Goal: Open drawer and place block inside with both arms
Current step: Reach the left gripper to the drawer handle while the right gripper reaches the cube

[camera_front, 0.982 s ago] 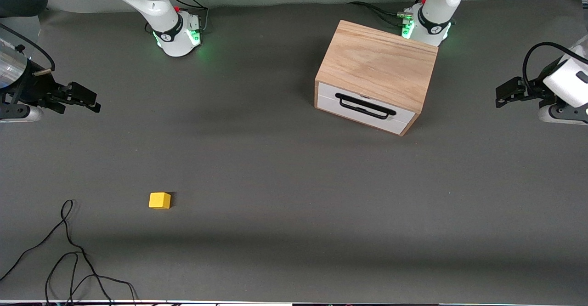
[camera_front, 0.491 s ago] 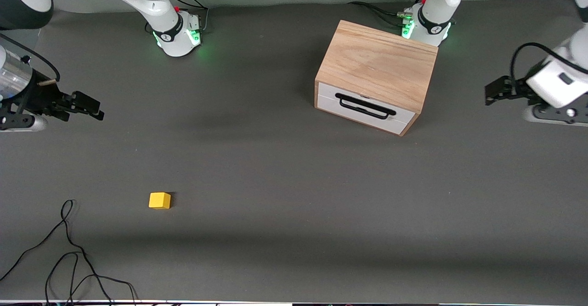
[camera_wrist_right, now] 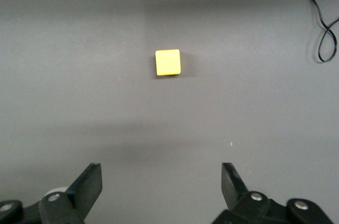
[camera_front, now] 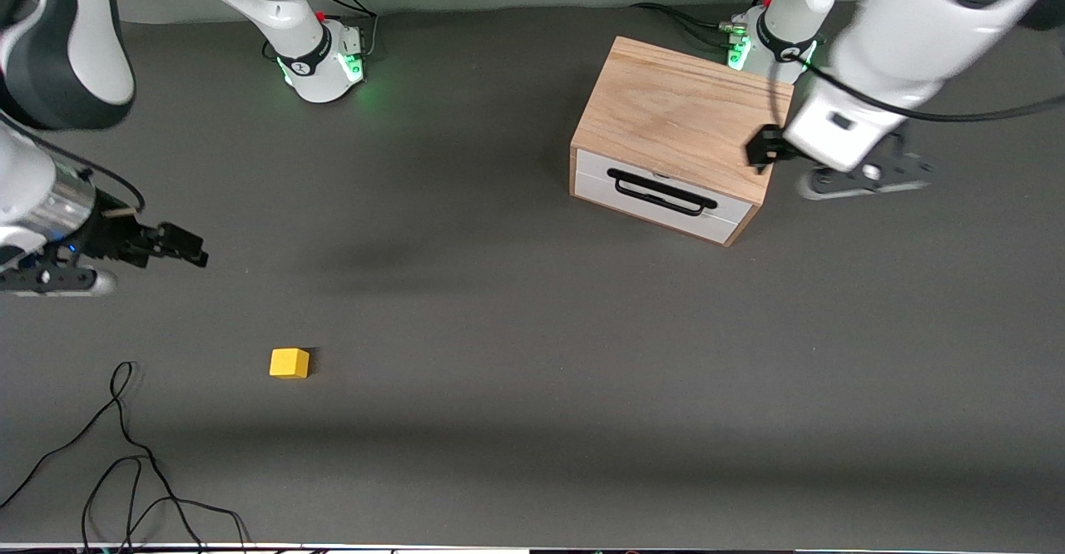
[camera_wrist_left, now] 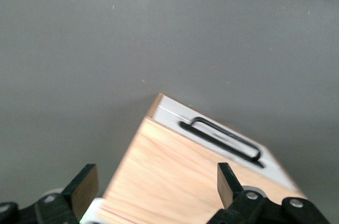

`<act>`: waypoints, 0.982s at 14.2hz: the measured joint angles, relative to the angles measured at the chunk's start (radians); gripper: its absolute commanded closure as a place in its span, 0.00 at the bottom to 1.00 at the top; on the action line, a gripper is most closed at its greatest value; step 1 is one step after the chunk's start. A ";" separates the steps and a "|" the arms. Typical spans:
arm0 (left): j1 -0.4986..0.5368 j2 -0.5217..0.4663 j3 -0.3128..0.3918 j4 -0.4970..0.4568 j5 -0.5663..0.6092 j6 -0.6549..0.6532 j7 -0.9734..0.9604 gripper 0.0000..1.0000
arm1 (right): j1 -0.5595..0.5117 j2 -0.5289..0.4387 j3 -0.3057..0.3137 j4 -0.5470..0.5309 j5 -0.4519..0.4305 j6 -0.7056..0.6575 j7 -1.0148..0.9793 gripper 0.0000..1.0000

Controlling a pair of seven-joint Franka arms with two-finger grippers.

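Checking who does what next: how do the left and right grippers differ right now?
The left gripper hangs over the wooden box above the shut drawer; the right gripper is over bare table, short of the block. Each wrist view faces its own target. Both are open and empty.

My left gripper (camera_front: 759,148) hangs in the air with the wrist angled down, fingers (camera_wrist_left: 85,184) spread wide, nothing between them. My right gripper (camera_front: 193,252) is also up, pointing almost straight down, fingers (camera_wrist_right: 90,184) wide apart, holding nothing.
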 measured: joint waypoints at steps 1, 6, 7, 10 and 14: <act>-0.001 0.015 -0.043 0.008 0.000 0.000 -0.127 0.00 | -0.001 0.022 -0.001 0.001 0.000 0.016 0.000 0.00; -0.097 0.156 -0.129 0.075 0.036 0.003 -0.705 0.00 | 0.000 0.114 0.000 0.043 -0.012 0.033 0.000 0.00; -0.121 0.187 -0.130 0.085 0.053 0.003 -0.808 0.00 | -0.001 0.128 0.000 0.054 -0.012 0.033 0.000 0.00; -0.147 0.263 -0.130 0.102 0.069 0.004 -0.991 0.00 | -0.004 0.167 -0.002 0.069 -0.012 0.045 0.000 0.00; -0.128 0.301 -0.111 0.116 0.069 0.027 -1.018 0.00 | 0.000 0.227 0.000 0.069 -0.013 0.136 0.000 0.00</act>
